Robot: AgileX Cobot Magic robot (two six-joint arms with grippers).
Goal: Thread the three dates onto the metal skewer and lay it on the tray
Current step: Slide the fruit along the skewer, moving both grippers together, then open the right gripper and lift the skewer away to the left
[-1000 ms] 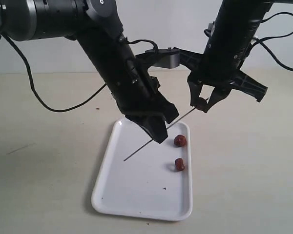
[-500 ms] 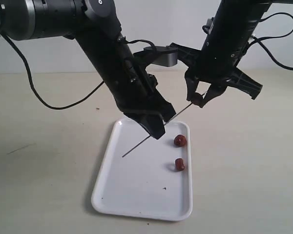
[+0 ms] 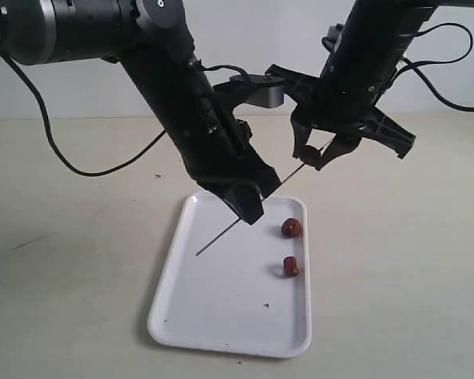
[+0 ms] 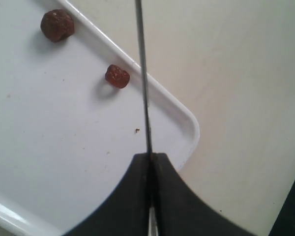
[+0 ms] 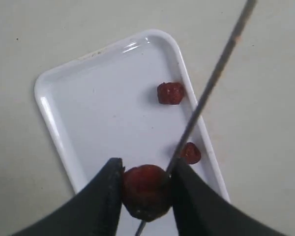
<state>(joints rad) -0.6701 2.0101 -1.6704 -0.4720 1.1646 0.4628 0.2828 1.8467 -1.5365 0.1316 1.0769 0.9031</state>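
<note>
skewer: we see the metal skewer [image 3: 220, 239] in the air over the tray [image 3: 221, 312], tilted, low end above the tray's middle, high end up past the right tool [image 3: 317, 156]
skewer grip: left tool [image 4: 150, 160] is clamped on it partway along, pads pressed together on the rod
first date: the first date [image 5: 145, 191] sits between the right tool's pads, touching both, near the skewer's high end
pierced or not: pierced; in the right wrist view the rod runs through the fruit
other two dates: the other two dates [image 3: 291, 228] lie on the tray near its right rim, apart from each other
tray: flat on the surface [image 3: 395, 260], a few dark specks
step: we judge this as threading date one of three
next: we'd keep the rod steady and the fruit lined up on its axis, then push it down the rod; an off-centre push could split or drop it
left to do: two more dates, then laying the skewer down
</note>
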